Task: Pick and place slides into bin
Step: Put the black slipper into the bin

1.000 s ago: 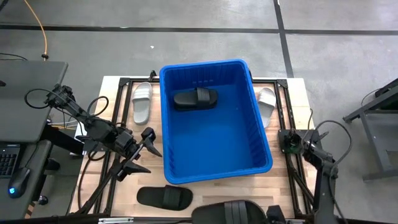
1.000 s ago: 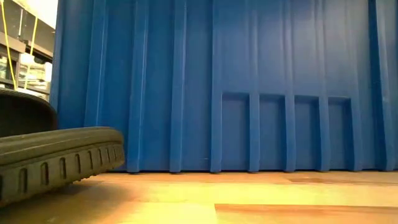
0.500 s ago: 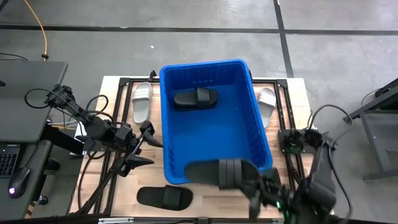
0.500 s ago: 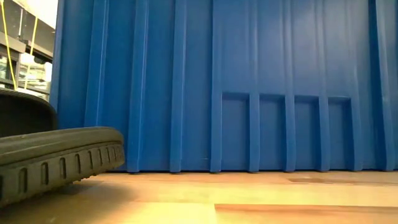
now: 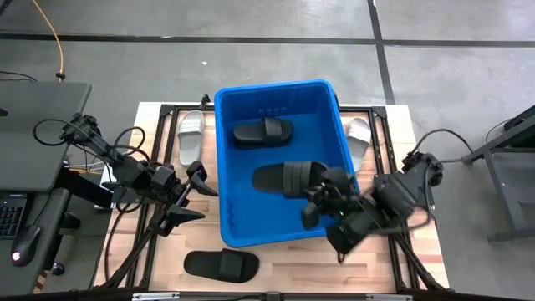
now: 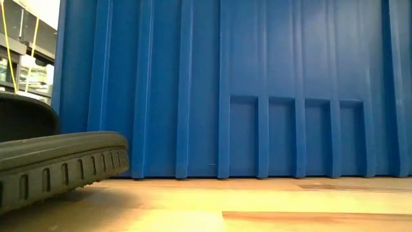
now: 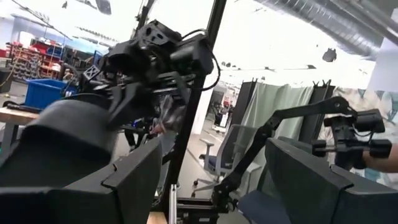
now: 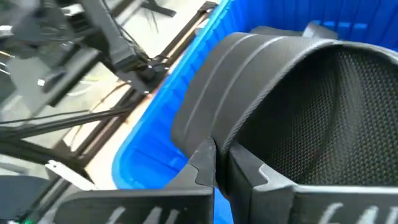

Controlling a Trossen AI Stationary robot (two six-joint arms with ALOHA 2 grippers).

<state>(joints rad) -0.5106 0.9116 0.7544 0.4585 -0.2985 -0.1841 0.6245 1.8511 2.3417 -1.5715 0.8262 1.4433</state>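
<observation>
The blue bin (image 5: 334, 134) stands mid-table with one black slide (image 5: 263, 131) lying on its floor. My right gripper (image 5: 323, 192) is over the bin's near right part, shut on a second black slide (image 5: 284, 178). My left gripper (image 5: 197, 189) hangs open left of the bin, nothing between its fingers (image 7: 134, 180). A third black slide (image 5: 221, 265) lies sole-down on the table in front of the bin. One pale slide (image 5: 190, 138) lies left of the bin and another (image 5: 359, 138) lies to its right. My right gripper (image 8: 214, 163) pinches the ribbed strap's edge (image 8: 208, 134) of the black slide between its two fingers, one on the strap's outer face, the other under the arch beside the textured footbed (image 8: 336, 112). The slide is lifted clear above the bin's inside and reaches from the fingers toward the table's left.
The low view shows the bin's ribbed near wall (image 6: 257, 90) with the third black slide's sole (image 6: 58, 161) in front of it. Black frame rails (image 5: 163, 109) edge the wooden table. A dark side table (image 5: 42, 125) with cables stands at the left.
My right gripper has carried the black slide up from the table's near edge toward the far edge, over the bin's near rim and above the bin's inside, turning as it went. The slide stays in its hold, clear of the bin.
</observation>
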